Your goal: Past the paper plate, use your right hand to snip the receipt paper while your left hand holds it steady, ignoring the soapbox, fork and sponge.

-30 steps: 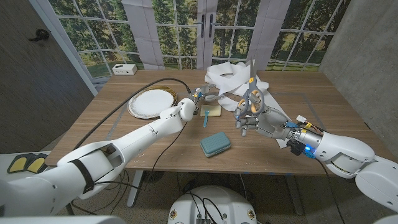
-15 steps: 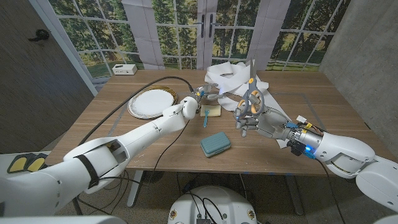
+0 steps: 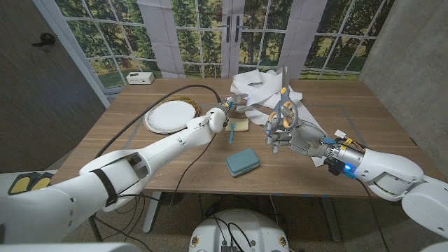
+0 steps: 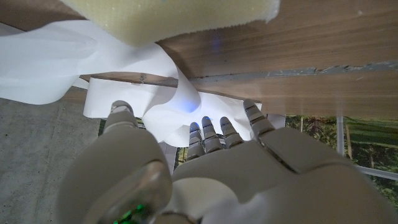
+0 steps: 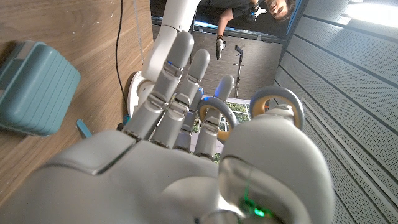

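The white receipt paper [image 3: 257,87] lies crumpled at the table's far middle, past the paper plate [image 3: 170,114]. My left hand [image 3: 225,112] reaches its near edge. In the left wrist view the fingers [image 4: 212,132] are spread, with a fold of the receipt paper [image 4: 168,112] between thumb and fingers, not clearly pinched. My right hand [image 3: 285,134] holds grey scissors [image 3: 283,105] with yellow-lined handles, blades upright, right of the paper. The scissors' handles [image 5: 275,104] loop over its fingers.
A yellow sponge [image 3: 241,124], a blue fork [image 3: 232,131] and a teal soapbox [image 3: 243,162] lie between the arms. A black cable [image 3: 140,120] crosses the table's left side. A white box [image 3: 140,78] sits on the table's far left corner. A person [image 5: 249,9] stands behind.
My left hand has slid a little farther forward and right, up to the paper's edge. The right hand with the scissors has stayed put.
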Robot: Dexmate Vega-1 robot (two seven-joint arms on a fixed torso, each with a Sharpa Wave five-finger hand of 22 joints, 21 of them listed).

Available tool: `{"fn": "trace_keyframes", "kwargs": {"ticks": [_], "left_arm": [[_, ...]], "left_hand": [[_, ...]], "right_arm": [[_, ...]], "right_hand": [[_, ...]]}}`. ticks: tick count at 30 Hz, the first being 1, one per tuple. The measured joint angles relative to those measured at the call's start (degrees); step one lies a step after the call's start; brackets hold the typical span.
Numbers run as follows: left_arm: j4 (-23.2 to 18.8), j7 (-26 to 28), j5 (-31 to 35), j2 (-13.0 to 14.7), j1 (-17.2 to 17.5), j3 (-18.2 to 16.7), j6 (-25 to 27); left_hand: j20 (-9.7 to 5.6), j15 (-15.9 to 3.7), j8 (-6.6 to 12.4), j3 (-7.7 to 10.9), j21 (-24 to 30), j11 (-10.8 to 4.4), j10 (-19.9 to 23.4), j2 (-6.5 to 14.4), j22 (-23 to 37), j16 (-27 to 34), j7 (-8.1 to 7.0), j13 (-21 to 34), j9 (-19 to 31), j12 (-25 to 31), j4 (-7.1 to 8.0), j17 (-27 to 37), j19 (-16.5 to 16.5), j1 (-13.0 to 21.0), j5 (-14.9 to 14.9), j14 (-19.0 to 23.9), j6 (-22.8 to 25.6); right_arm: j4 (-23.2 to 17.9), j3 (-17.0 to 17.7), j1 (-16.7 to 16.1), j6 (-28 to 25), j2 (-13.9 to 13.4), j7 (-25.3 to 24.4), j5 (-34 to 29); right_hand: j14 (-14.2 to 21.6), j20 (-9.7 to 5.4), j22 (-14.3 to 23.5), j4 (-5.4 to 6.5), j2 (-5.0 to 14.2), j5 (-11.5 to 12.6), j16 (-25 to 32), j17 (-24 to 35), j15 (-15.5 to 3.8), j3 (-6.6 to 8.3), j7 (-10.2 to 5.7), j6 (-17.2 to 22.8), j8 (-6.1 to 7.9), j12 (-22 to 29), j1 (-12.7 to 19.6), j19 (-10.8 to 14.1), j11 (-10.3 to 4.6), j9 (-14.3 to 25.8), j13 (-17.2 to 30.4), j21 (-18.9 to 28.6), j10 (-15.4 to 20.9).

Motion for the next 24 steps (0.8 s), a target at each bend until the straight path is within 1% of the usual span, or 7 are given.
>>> {"fn": "trace_keyframes", "kwargs": {"ticks": [5,9,11,14,19,21,24], "left_arm": [[1.8,0.2,-0.2,-1.0,-0.7,0.5,-0.4],[3.2,0.3,-0.3,-1.7,-1.2,0.9,-0.6],[4.1,0.4,-0.4,-2.2,-1.6,1.1,-0.9],[5.5,0.6,-0.6,-3.0,-2.2,1.4,-1.4],[7.6,0.6,-0.6,-4.2,-2.9,1.9,-1.4],[8.6,0.6,-0.6,-4.8,-3.3,2.1,-1.4],[10.4,1.3,-1.4,-5.7,-3.9,2.4,-3.6]], "left_hand": [[0.00,0.00,-0.15,0.00,0.0,0.78,-0.4,0.0,0.0,0.0,0.38,0.0,0.0,0.0,0.00,0.0,0.0,0.0,0.0,0.0,0.2],[0.00,0.53,-0.15,0.00,0.0,3.70,-0.6,-0.3,0.0,0.0,0.67,-0.5,0.0,0.0,0.00,0.0,0.0,-0.3,0.0,-0.5,-0.1],[0.00,1.07,-0.15,0.00,0.0,4.56,-0.9,-0.3,0.0,0.0,0.47,-0.6,0.0,0.0,0.00,-0.2,0.0,-0.3,0.0,-0.6,-0.3],[0.00,1.39,-0.15,0.00,0.0,5.24,-0.9,-0.3,0.0,0.0,0.44,-0.8,0.0,0.0,0.00,-0.3,0.0,-0.3,0.0,-0.9,-0.4],[0.00,2.42,-0.15,-0.24,0.0,5.24,-0.9,-0.3,0.0,0.0,0.17,-1.0,0.0,0.0,-0.24,-0.3,0.0,-0.3,0.0,-0.7,-0.7],[0.00,3.79,-0.15,-0.24,0.0,4.43,-1.7,-0.3,0.0,0.0,-0.05,-1.3,0.0,0.0,-0.24,-0.3,0.0,-0.3,0.0,-0.4,-0.9],[0.34,5.26,-0.15,-0.04,0.0,-0.77,-2.1,-0.3,0.0,0.0,-0.61,-1.9,0.0,0.0,-0.44,-0.3,0.3,-0.3,0.0,-0.1,-1.1]], "right_arm": [[-0.2,0.4,-0.1,-0.4,0.0,-0.1,0.1],[-0.3,0.6,-0.2,-0.6,0.0,-0.1,0.1],[-0.3,0.8,-0.3,-0.7,0.1,-0.1,0.1],[-0.4,1.1,-0.4,-0.8,0.2,-0.1,0.2],[-0.4,1.1,-0.4,-1.0,0.2,-0.2,0.2],[-0.6,1.7,-0.9,-1.1,0.6,-0.2,0.2],[-0.6,1.9,-1.0,-1.2,0.8,-0.2,0.2]], "right_hand": [[0.2,0.00,0.0,0.00,0.31,-0.3,0.0,-0.1,0.19,0.00,0.31,0.3,0.00,0.0,0.3,0.0,0.08,0.1,0.0,0.0,0.5],[0.5,-0.22,0.0,0.00,0.31,-0.3,0.0,-0.1,-0.11,0.00,0.10,0.5,-0.22,0.0,0.3,0.2,0.08,0.1,0.0,0.0,0.5],[0.5,-0.22,0.0,0.00,0.31,-0.3,0.0,-0.1,-0.11,0.00,0.00,0.6,-0.22,0.0,0.3,0.2,0.08,0.2,0.2,0.0,0.5],[0.5,-0.22,0.0,-0.17,0.60,-0.3,0.2,0.0,-0.11,0.17,0.21,0.8,-0.22,0.0,0.6,0.2,0.08,0.3,0.3,0.0,0.5],[0.5,-0.22,0.0,-0.17,0.60,-0.5,0.2,-0.1,-0.11,0.17,0.10,1.1,-0.22,0.1,0.6,0.2,-0.12,0.3,0.3,0.0,0.7],[0.5,-0.22,0.0,-0.17,0.65,-0.5,0.3,-0.1,-0.11,0.17,-0.09,1.3,-0.22,0.3,0.7,0.2,-0.23,0.3,0.3,0.0,0.8],[0.5,-0.22,0.0,-0.17,0.83,-0.5,0.4,-0.1,-0.10,0.17,0.12,1.5,-0.22,0.3,0.8,0.2,-0.32,0.6,0.3,0.0,0.9]]}}
